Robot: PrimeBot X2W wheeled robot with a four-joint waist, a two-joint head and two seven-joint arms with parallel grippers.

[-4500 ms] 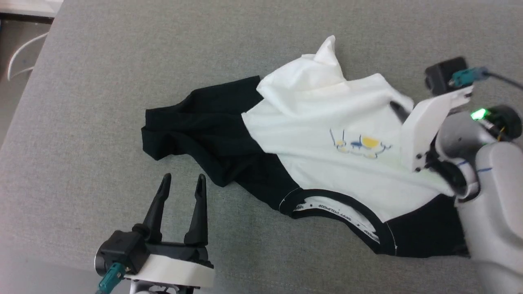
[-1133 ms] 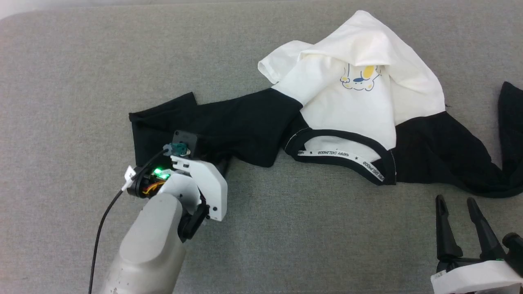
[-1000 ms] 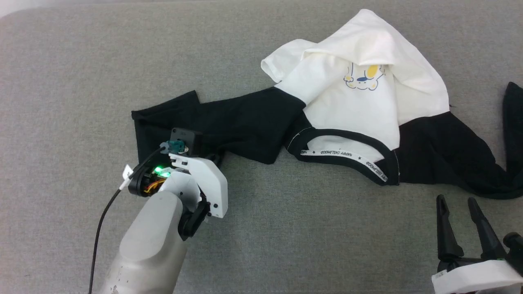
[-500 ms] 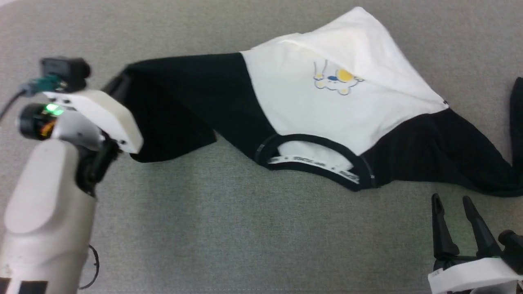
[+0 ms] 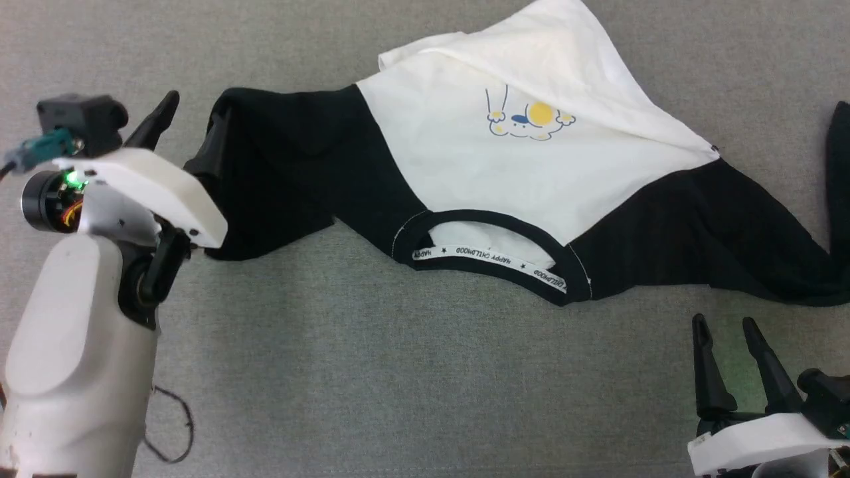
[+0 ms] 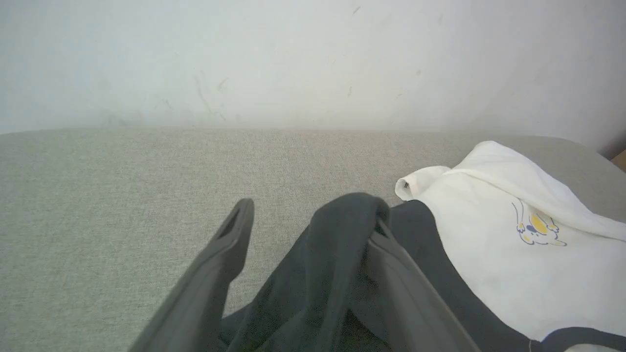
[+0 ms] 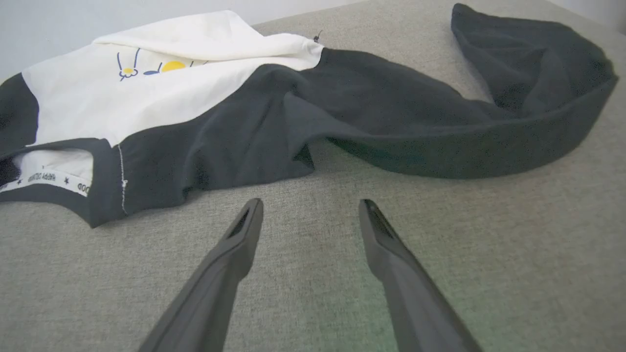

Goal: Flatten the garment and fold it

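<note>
Garment (image 5: 531,172), black sleeve over one finger (image 6: 415,313) of spread left jaws; spread right jaws near, apart.

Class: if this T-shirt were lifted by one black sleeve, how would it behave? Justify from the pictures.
Probably floppy: the garment lies creased, and its black sleeve drapes limply over one finger of the open left gripper. Likely light: it bunches in thin, soft folds. Pushed, it would likely wrinkle rather than slide whole across the grey cloth surface.
</note>
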